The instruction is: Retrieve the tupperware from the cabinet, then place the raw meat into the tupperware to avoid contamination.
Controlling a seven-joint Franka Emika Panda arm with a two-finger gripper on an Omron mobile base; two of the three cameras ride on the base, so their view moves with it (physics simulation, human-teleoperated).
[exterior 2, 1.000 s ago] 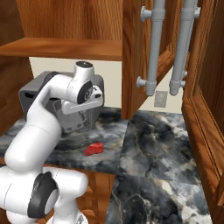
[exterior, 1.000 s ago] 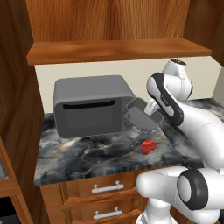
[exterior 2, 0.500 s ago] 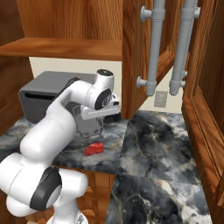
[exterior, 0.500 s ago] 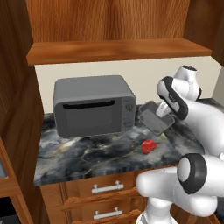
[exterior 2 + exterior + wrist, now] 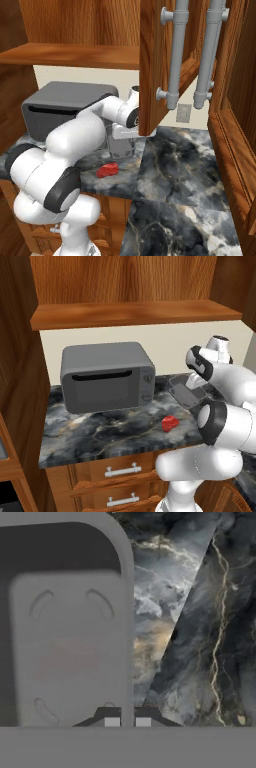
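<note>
The grey tupperware (image 5: pixel 184 394) hangs tilted just above the marble counter, right of the microwave, and I see it below the hand as the tupperware (image 5: pixel 122 147). My gripper (image 5: pixel 127 721) is shut on its right rim, with the tub's inside (image 5: pixel 65 647) spreading out to the left. From the base I see the gripper (image 5: pixel 196 382) behind and above the tub. The raw meat (image 5: pixel 170 423) lies on the counter a little in front of the tub, and shows as the raw meat (image 5: pixel 107 170). The cabinet (image 5: pixel 135 313) is overhead, its door (image 5: pixel 154 65) standing open.
A big grey microwave (image 5: pixel 107 376) takes up the counter's left half, seen as the microwave (image 5: pixel 62 107). The open door's long silver handles (image 5: pixel 175 50) hang close to my wrist. Drawers (image 5: pixel 120 471) sit under the counter's front edge. The marble counter (image 5: pixel 175 165) runs on to the right.
The arm has swung right and down, carrying the tupperware from in front of the microwave to the spot beside it. The raw meat has stayed in place.
</note>
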